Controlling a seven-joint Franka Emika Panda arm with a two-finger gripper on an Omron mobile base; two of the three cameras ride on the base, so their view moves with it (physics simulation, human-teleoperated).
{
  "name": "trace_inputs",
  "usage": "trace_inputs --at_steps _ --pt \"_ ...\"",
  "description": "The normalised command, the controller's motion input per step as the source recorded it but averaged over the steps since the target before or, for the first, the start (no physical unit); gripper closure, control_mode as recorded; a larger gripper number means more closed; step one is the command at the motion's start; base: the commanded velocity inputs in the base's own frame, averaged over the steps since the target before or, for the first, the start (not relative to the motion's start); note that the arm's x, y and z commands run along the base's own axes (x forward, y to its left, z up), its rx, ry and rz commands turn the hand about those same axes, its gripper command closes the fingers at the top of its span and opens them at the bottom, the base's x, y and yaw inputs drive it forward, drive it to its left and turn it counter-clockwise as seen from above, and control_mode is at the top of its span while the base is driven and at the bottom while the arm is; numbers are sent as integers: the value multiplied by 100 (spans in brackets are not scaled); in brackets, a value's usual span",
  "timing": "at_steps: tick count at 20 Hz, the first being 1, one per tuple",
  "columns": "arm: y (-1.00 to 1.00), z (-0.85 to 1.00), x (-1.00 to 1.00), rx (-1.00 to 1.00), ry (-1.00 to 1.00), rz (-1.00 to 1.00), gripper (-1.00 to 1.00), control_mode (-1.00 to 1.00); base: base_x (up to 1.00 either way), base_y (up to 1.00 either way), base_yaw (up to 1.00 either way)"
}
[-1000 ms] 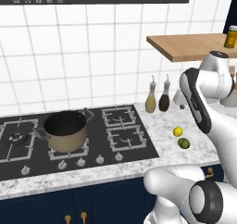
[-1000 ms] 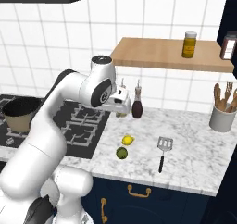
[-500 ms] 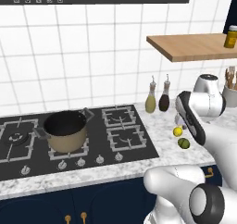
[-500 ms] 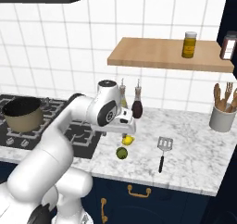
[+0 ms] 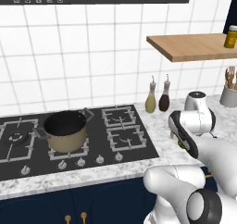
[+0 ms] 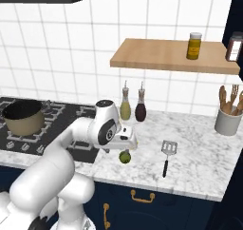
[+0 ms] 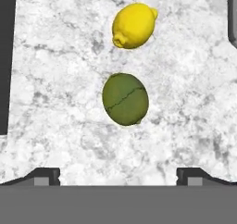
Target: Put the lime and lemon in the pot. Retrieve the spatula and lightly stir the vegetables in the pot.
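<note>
- White tiled wall and a marble bench [image 6: 199,169] frame the scene, with a black hob set into the bench to one side.
- Jaws: spread wide and holding nothing; in the hand view the two tips of the gripper [image 7: 118,176] stand far apart at the bottom edge, pointing down at the marble.
- Straight ahead of the jaws, centred between the tips, lies the lime [image 7: 125,99], resting on the bench and touching neither finger. In the right base view the lime [image 6: 124,156] sits just under the hand.
- Just beyond the lime along the same line lies the lemon [image 7: 134,25], close to it but apart, its long axis tilted across the hand view with the nub end toward the lime.
- My read: the lime is the nearer fruit and lines up with the gap, so a straight descent should bring the fingers to either side of it; the lemon is close enough that a finger could nudge it if the hand drifts forward.
- Farther out on the bench, the spatula [image 6: 167,154] lies flat, head toward the wall, handle toward the bench's front edge, well apart from the fruit.
- The pot [image 5: 65,130] stands on a hob burner, well away from both fruit, its dark inside holding nothing that I can see.
</note>
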Motion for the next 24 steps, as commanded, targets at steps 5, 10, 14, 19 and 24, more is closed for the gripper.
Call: trace_inputs --at_steps 5,10,14,19,24 --pt "-2 -47 22 0 0 0 -100 -100 0 0 0" --pt "-11 -28 34 0 0 0 -100 -100 0 0 0" --pt "-26 -16 38 0 0 0 -100 -100 0 0 0" --pt "-17 -14 37 0 0 0 -100 -100 0 0 0" --pt "-1 -19 13 0 1 0 100 -100 0 0 0"
